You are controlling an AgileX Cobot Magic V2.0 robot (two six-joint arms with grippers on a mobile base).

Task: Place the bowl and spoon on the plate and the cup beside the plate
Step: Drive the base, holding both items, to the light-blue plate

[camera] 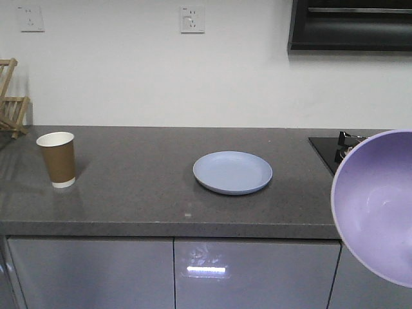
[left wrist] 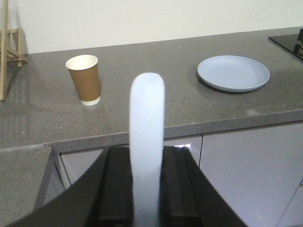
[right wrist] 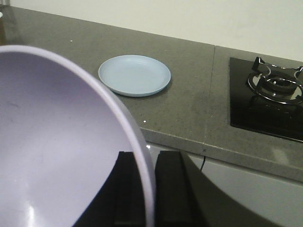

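Nothing was placed yet. Left hand [left wrist: 147, 163] pinched spoon [left wrist: 147, 118], right hand [right wrist: 146, 163] pinched bowl [right wrist: 57, 142] rim (both short of tabletop [camera: 141, 193]). Plate [camera: 232, 172] sat bare, cup [camera: 58, 159] well left of it. All three placements remained.

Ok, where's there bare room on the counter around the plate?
Bare countertop runs between the cup and the plate, and a narrower strip between the plate and the hob. Nothing is crowded; the plate is empty.

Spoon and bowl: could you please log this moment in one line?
left gripper: spoon held; right gripper: bowl held; plate: bare; cup: upright
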